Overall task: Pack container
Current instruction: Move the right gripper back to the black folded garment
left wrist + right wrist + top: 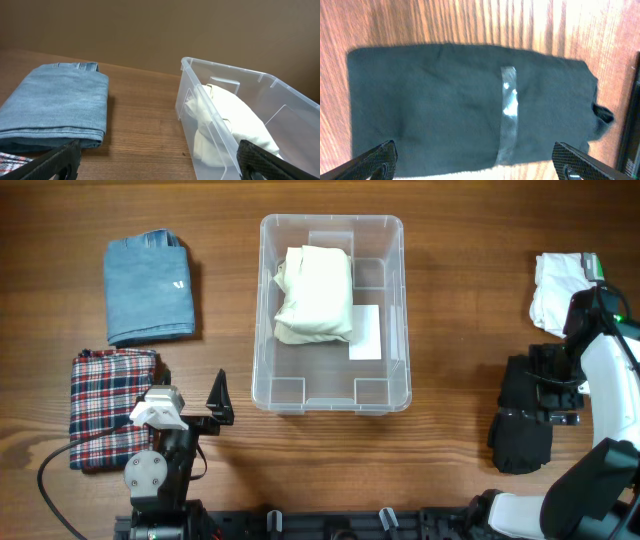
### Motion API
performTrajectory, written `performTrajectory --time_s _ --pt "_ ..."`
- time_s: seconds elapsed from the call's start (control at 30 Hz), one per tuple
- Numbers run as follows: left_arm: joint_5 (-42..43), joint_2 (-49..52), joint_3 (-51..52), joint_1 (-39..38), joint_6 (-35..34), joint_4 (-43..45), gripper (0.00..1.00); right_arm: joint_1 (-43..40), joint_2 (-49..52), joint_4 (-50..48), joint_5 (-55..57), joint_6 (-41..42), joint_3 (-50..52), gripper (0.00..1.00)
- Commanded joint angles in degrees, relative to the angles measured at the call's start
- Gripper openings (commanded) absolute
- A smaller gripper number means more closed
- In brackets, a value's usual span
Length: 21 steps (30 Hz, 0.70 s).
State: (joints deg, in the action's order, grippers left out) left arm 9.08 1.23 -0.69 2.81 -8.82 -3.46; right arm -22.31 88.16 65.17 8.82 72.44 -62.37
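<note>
A: Where do we stand with the container [331, 312]?
B: It sits in the middle of the bench [450, 240], between our two arms; one cream garment [314, 293] lies already inside, toward the far left part, and the white label [366, 332] on the floor shows beside it
A: And our tools?
B: The right tool [475, 161] hangs above the black garment [445, 100] with its jaws spread wide and nothing between them; the left tool [160, 162] is also wide open and empty, near the plaid cloth [110, 405], looking toward the folded jeans [55, 102]
A: So we judge the black piece is the next one; how do we take it well?
B: We should come down straight and pinch through all the folded layers near the middle, so that the fold does not open when we lift; a shiny strip [508, 112] crosses the cloth, we cannot tell what it is, and we think the tool may slip there, so better to close beside it
A: And the placing?
B: We should lift high enough to pass the rim, then lay it flat on the free floor at the right of the cream garment
</note>
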Motion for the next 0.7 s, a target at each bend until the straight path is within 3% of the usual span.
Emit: performTrajectory --time_s 0.0,0.17,0.47,0.67 --pt "0.3 -0.1 0.3 0.5 1.1 0.0 1.0 -0.5 -0.1 -3.9 0.9 1.0 3.8 1.0" --pt "0.3 -0.1 0.3 0.5 1.1 0.0 0.99 -0.5 0.0 -12.2 -1.7 0.1 10.0 1.0" --pt "0.3 -0.1 0.3 0.5 1.1 0.0 1.0 -0.2 1.4 -36.2 -15.8 -13.9 18.6 1.0" --pt "0.3 -0.1 0.3 0.5 1.1 0.0 1.0 2.9 5.2 -46.4 -21.6 -11.2 19.2 1.0"
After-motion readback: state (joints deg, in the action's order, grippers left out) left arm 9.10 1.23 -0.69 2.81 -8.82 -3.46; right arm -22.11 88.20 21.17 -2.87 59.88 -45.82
